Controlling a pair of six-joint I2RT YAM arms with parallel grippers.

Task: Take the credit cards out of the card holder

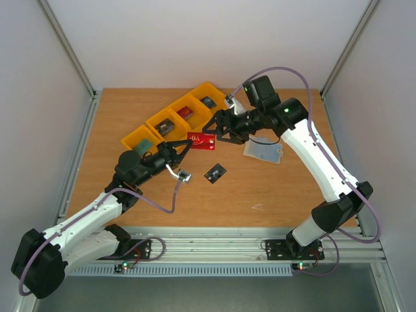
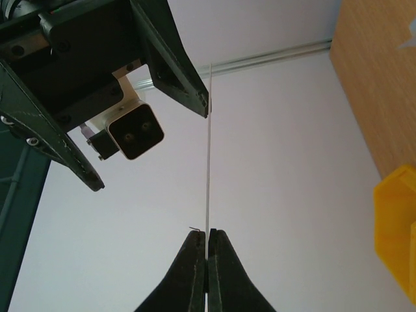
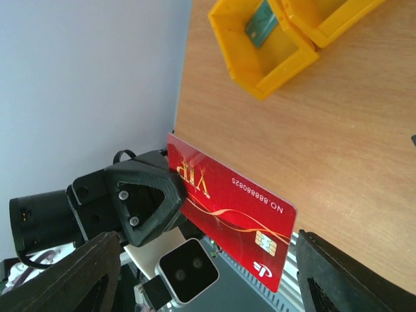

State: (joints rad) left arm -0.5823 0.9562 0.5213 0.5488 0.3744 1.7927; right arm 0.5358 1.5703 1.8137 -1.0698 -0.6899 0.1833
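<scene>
red credit card (image 3: 240,214) is clamped at one short edge in the left gripper (image 2: 207,235), nearly flat, clear of the counter (image 1: 273,188). it shows gold "vip", a chip and digits. the right gripper (image 3: 208,244) is wide apart, facing the printed side. nearward of both lies the black card (image 1: 215,173) with bare counter around it. the card holder (image 1: 263,151) lies right of the right gripper. yellow bins (image 1: 130,138) are behind.

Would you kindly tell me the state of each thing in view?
left gripper: shut on red card
right gripper: open, straddling red card
red card: off the table, edge pinched
black card: flat on table, free
card holder: on table, untouched; open or folded unclear
yellow bins: each holds a small item
</scene>
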